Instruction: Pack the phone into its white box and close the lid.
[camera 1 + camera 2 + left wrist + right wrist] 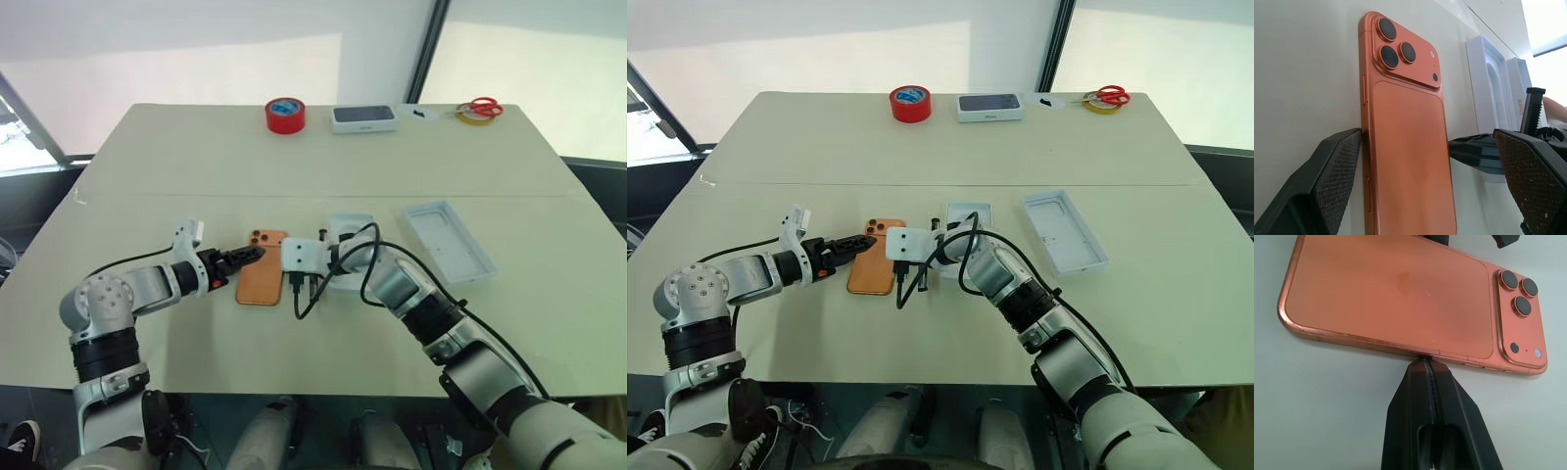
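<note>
A: Quick pass, near to far. Where's the phone (pixel 262 278)?

B: Flat on the bench (pixel 147 196), camera side up, around the middle, between the two hands. Not in any box.

A: Left hand (pixel 1425 161)?

B: Fingers spread wide, straddling the phone across its width. One pad looks right at the phone's long edge, the other stands off the opposite edge. Nothing clamped.

A: Right hand (pixel 1425 363)?

B: Fingers pressed together, tips butted against the phone's other long edge. Looks like a stop or a push, not a grip.

A: Progress?

B: Early, I'd judge. Phone not lifted, nothing packed, lid not on. The white box (pixel 345 235) sits just beyond the right hand, partly covered by its wrist. The lid (pixel 448 241) lies open side up further to the right, well apart from the phone. Left to do: grasp, place in the box, fetch the lid, close.

A: Far edge?

B: Red tape roll (pixel 285 115), dark-topped white box (pixel 363 118), scissors (pixel 480 108) on a yellowish tape roll. Not touched.

A: View differences?

B: The eye views give the layout and the far clutter. The left wrist view shows the pad gap and the moulded insert inside the white box. The right wrist view shows the shut tips at the phone's edge, which the eye views hide behind the wrist camera.
</note>
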`<action>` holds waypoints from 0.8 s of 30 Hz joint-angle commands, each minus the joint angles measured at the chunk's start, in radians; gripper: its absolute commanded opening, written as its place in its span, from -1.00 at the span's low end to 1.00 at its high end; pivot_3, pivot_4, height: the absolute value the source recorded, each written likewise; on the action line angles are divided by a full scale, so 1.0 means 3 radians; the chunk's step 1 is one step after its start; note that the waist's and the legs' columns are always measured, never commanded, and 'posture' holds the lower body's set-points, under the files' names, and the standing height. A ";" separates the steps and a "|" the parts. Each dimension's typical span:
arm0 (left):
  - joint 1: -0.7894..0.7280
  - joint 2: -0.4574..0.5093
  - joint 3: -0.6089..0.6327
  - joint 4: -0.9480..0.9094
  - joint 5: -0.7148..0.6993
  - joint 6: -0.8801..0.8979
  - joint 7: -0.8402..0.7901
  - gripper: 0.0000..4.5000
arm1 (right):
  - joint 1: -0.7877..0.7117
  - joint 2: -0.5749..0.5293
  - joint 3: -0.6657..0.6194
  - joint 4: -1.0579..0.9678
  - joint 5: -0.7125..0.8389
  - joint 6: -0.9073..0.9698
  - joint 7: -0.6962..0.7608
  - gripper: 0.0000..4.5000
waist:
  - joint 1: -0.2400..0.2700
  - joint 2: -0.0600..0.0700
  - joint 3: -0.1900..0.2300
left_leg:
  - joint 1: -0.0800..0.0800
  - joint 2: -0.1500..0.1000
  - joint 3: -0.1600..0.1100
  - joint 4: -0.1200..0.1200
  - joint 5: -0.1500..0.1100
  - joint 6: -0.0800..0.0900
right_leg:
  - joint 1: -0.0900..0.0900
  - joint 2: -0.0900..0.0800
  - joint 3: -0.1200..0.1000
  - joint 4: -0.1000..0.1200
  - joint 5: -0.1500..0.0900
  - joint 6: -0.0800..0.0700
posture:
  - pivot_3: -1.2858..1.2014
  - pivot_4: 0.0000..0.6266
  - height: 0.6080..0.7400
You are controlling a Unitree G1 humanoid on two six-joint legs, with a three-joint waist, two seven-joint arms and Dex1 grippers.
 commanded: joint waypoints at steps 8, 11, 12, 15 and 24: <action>-0.0064 -0.0348 -0.0340 -0.0053 -0.0032 0.0375 -0.0105 0.99 | 0.0015 0.0125 0.0069 -0.0096 0.0010 -0.0019 -0.0050 -1.00 | 0.0001 0.0000 0.0000 | 0.0000 0.0000 0.0000 0.0000 0.0000 0.0000 | 0.0001 -0.0001 -0.0001 0.0000 0.0000 0.0000 | 0.03 -0.52 0.94; -0.0098 -0.0252 -0.0341 -0.0163 -0.0015 0.0492 -0.0116 0.99 | 0.0027 0.0116 0.0055 -0.0112 0.0016 -0.0011 -0.0046 -1.00 | -0.0002 0.0000 0.0000 | 0.0000 0.0000 0.0000 0.0000 0.0000 0.0000 | 0.0001 -0.0001 0.0000 -0.0001 0.0000 0.0000 | 0.03 -0.52 0.94; -0.0099 -0.0214 -0.0364 -0.0197 0.0009 0.0512 -0.0107 0.99 | 0.0031 0.0114 0.0055 -0.0117 0.0015 -0.0010 -0.0046 -1.00 | -0.0005 -0.0001 0.0000 | 0.0000 0.0000 0.0000 0.0000 0.0000 0.0000 | 0.0001 -0.0001 -0.0001 -0.0001 0.0000 0.0000 | 0.03 -0.52 0.94; -0.0082 -0.0013 -0.0440 -0.0221 0.0001 0.0566 -0.0171 0.99 | 0.0046 0.0123 0.0060 -0.0138 0.0012 0.0001 -0.0047 -1.00 | -0.0013 0.0000 0.0000 | 0.0000 0.0000 0.0000 -0.0001 0.0000 0.0000 | 0.0001 0.0000 0.0000 -0.0001 0.0000 0.0000 | 0.03 -0.52 0.94; -0.0227 -0.0189 -0.0196 0.0106 0.0060 0.0548 -0.0146 0.99 | 0.0040 0.0150 0.0065 -0.0112 0.0010 -0.0017 -0.0085 -1.00 | -0.0055 -0.0001 0.0001 | 0.0000 0.0000 -0.0001 -0.0010 0.0000 -0.0001 | -0.0003 0.0000 0.0000 -0.0003 0.0000 0.0000 | 0.03 -0.52 0.94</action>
